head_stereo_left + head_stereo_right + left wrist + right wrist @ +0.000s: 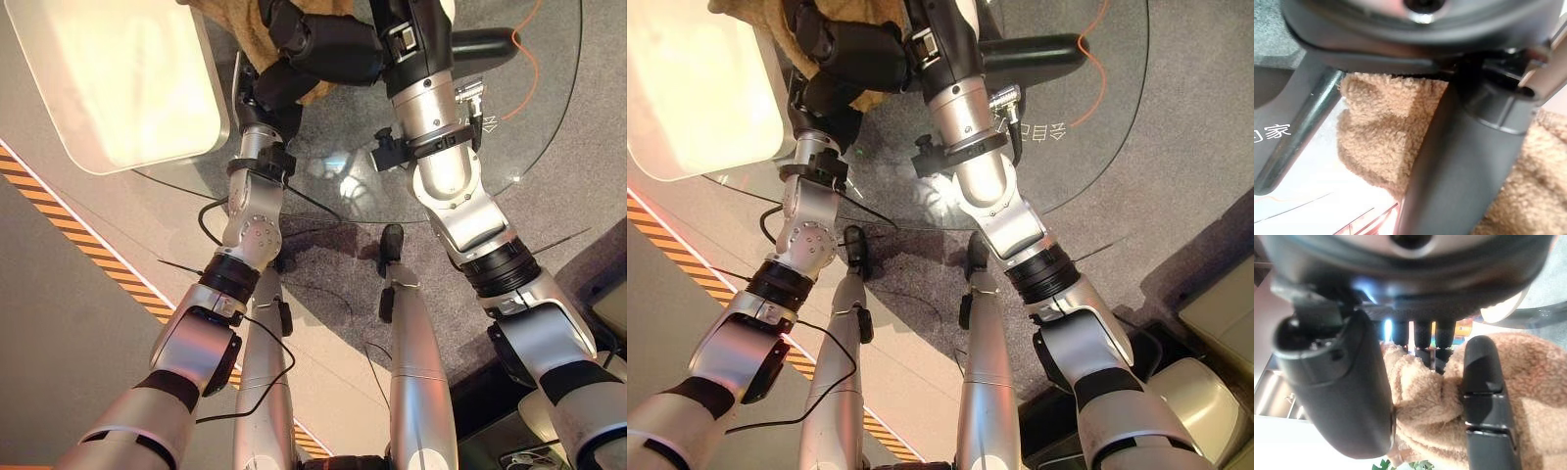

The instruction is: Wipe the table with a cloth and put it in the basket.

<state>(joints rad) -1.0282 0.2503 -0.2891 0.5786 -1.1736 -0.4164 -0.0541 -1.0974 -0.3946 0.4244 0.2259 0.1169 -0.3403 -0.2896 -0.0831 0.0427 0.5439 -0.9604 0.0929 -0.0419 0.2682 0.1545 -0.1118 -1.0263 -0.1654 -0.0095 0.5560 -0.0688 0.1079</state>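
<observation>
Well above the glass table, both hands' fingers grip the tan cloth.

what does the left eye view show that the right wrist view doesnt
The left eye view shows the round glass table, a white tray-like slab at its left side, and the left robot hand at the cloth's edge. The right wrist view shows, close up, the right robot hand with fingers and thumb curled into bunched folds of cloth. Both share the tan cloth and that right hand on it.
</observation>
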